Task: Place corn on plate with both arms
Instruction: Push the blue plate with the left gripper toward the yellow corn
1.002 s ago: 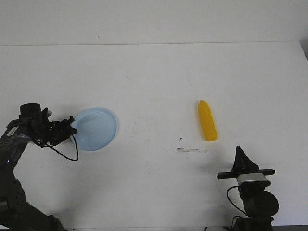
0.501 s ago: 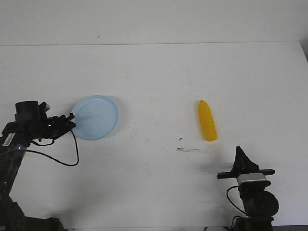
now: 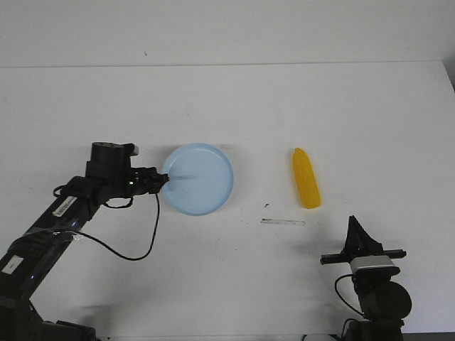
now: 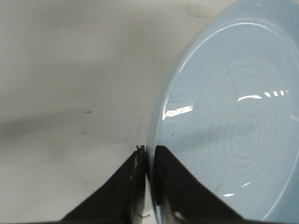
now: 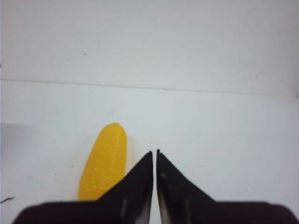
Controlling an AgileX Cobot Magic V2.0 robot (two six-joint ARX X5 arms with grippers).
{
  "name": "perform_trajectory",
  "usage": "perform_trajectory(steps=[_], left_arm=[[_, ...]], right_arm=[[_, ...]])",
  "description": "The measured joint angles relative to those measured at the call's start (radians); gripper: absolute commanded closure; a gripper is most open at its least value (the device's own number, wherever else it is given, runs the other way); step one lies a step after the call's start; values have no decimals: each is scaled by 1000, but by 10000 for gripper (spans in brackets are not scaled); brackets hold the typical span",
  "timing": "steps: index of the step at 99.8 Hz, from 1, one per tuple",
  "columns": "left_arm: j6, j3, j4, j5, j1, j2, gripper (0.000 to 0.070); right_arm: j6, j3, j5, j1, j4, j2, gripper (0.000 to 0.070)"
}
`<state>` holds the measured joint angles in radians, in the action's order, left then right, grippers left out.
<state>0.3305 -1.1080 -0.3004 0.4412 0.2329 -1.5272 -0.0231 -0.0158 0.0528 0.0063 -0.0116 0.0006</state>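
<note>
Currently the left hand (image 3: 162, 181) is pinched tight on the rim of the plate (image 3: 202, 177), fingers (image 4: 140, 186) one each side of its edge, carrying it toward the middle of the tabletop (image 3: 234, 106). Plate looks slightly tilted, can't tell if it touches the surface. The corn (image 3: 306, 187) lies flat on the tabletop, well to the plate's right, untouched. The right hand (image 5: 154, 154) sits near the front edge, fingers together on nothing, corn just ahead of it. Step in hand, I'd say: bringing the plate closer. Next the right hand must open, reach and grip the corn. Tabletop plain white, a few scuffs, strip of tape (image 3: 283, 222) near the corn; white wall behind.
</note>
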Motion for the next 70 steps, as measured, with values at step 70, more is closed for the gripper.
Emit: perform_trajectory(steps=[70], left_arm=[[204, 0, 87, 1, 123, -220, 433]], right_arm=[[0, 0, 0, 0, 0, 0, 685]])
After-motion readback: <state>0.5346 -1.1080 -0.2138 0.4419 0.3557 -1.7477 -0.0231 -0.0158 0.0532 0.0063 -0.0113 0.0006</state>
